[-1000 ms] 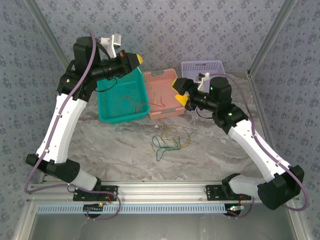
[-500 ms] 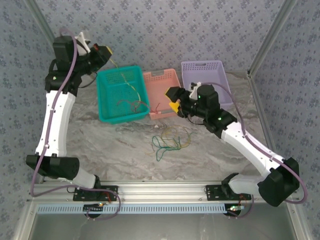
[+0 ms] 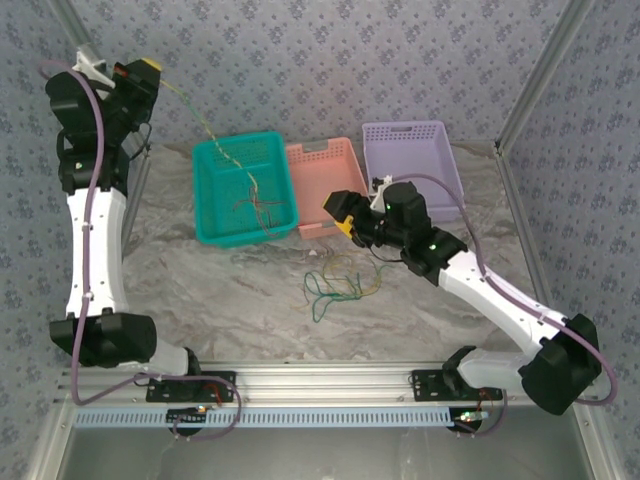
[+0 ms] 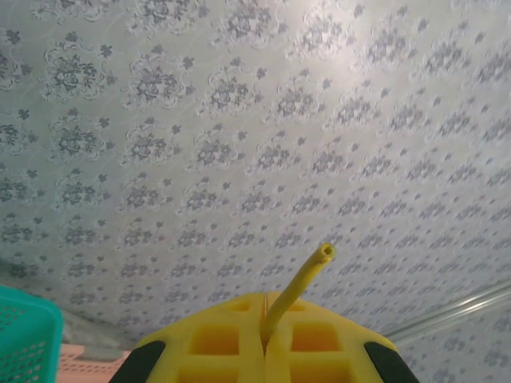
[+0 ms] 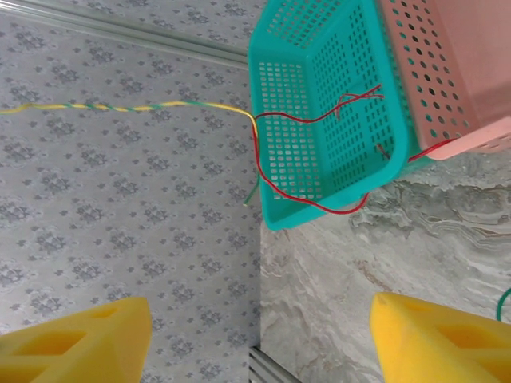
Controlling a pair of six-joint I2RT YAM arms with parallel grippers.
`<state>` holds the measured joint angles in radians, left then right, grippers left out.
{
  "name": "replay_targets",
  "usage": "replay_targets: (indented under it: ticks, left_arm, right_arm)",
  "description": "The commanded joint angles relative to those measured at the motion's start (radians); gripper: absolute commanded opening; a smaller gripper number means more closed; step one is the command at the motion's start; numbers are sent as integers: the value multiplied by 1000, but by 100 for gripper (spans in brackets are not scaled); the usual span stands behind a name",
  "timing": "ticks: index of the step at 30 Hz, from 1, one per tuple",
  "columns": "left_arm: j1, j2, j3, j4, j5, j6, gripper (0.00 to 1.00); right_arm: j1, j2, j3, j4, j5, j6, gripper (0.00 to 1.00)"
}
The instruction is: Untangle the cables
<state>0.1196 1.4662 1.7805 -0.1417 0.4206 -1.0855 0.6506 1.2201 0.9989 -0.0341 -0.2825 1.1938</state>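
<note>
My left gripper [image 3: 150,68] is raised high at the far left, shut on the end of a yellow cable [image 3: 205,125]. That cable, twisted with green, runs taut down into the teal basket [image 3: 205,195], where dark red wires [image 3: 262,208] tangle with it. In the left wrist view the yellow cable's tip [image 4: 322,254] pokes out above the shut left gripper [image 4: 263,323]. A loose tangle of green and yellow cables [image 3: 340,285] lies on the table. My right gripper [image 3: 338,215] hovers open well above and behind that tangle, holding nothing; the right gripper [image 5: 259,343] faces the teal basket [image 5: 319,80].
A pink basket [image 3: 322,152] and a purple basket [image 3: 405,128] stand in a row to the right of the teal one. A red wire [image 5: 319,120] hangs over the teal basket's wall. Patterned walls close in on the left and at the back.
My left arm has swung up and to the left, drawing the yellow cable out of the teal basket. The right gripper has moved left and lower, toward the table tangle, its jaws slightly narrower.
</note>
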Motion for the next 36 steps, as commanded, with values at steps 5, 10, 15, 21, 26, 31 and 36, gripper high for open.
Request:
replay_targets:
  ticks: [5, 10, 15, 21, 26, 31, 36]
  left_arm:
    - [-42, -24, -104, 269, 75, -164, 0]
    - [-79, -53, -128, 242, 92, -130, 0]
    - [-102, -75, -138, 197, 93, -86, 0]
    - [-109, -84, -147, 186, 111, -79, 0]
    - [-120, -95, -151, 173, 131, -69, 0]
    - [-141, -99, -128, 143, 163, -45, 0]
    - [-188, -97, -80, 83, 180, 8, 0]
  right_arm:
    - [39, 140, 105, -118, 84, -149, 69]
    - [147, 340, 308, -225, 205, -445, 52]
    - [239, 499, 388, -191, 293, -715, 50]
    - [278, 647, 524, -219, 321, -771, 52]
    - [280, 656, 536, -175, 327, -757, 54]
    - [287, 547, 450, -114, 357, -737, 63]
    - [292, 468, 469, -120, 515, -799, 70]
